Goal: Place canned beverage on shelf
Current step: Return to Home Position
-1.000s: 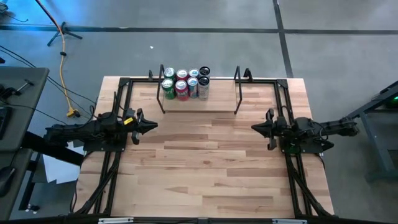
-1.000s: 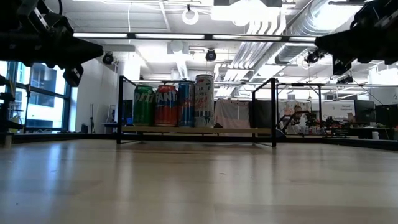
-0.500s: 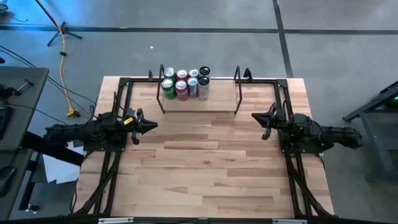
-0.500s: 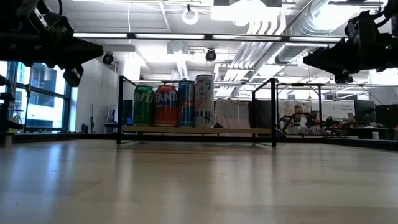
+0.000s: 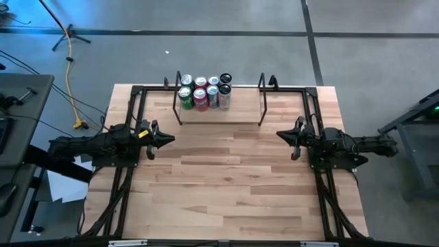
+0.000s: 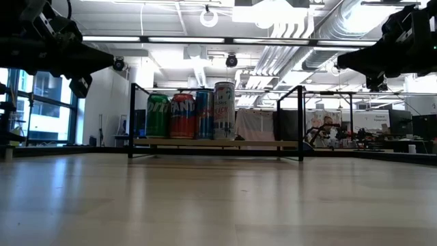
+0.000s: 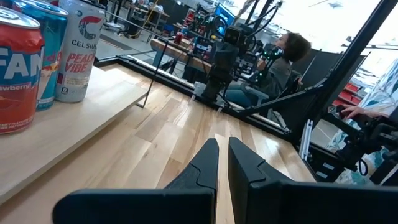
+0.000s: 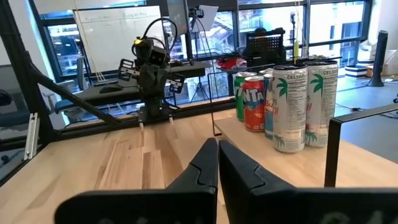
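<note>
Your task looks done: cluster of green, red, blue and white aluminium cans (image 5: 204, 92) stands on low pale-wood shelf with black wire ends (image 5: 240, 111), well ahead of both grippers. Left gripper (image 5: 170, 138) pinched narrow, empty. Right gripper (image 5: 279, 135) same. Only arm parking left.

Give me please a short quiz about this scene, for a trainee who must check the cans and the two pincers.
1. True or false: the left pincer holds a can.
2. The red Fanta can: A) stands on the shelf; B) lies tipped over; C) hangs in a pincer.
3. Fill in: the right pincer is ____ (open or shut).
Key: 1 false; 2 A; 3 shut.
</note>
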Robot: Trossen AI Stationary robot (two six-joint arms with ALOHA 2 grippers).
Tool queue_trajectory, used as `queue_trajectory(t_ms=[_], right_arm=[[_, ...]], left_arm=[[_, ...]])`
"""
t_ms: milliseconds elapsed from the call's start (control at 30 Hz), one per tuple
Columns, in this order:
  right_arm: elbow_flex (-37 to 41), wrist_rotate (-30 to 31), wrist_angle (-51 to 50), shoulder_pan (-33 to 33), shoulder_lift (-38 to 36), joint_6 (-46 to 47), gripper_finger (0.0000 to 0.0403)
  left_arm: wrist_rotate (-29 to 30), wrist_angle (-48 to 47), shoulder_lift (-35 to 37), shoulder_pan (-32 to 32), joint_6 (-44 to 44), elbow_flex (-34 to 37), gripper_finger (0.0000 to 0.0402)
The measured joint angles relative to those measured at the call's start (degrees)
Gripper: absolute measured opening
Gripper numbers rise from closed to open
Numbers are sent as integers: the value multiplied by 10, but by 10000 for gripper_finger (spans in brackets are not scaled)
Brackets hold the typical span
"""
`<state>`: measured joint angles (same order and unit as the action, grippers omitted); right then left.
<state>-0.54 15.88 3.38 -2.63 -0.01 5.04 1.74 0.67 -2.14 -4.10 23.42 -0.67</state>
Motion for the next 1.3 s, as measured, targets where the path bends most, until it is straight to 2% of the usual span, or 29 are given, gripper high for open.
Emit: queue_trajectory(t_ms=[233,467,633,1300], right_arm=[[0,-7,0,20,0,2,0],[0,-133,-19,23,0,-16,0],[0,-132,-20,24,0,52,0],[0,-132,-20,24,12,39,0]], left_arm=[[0,0,0,0,0,0,0],[0,0,0,0,0,0,0],[0,0,0,0,0,0,0],[0,0,0,0,0,0,0]])
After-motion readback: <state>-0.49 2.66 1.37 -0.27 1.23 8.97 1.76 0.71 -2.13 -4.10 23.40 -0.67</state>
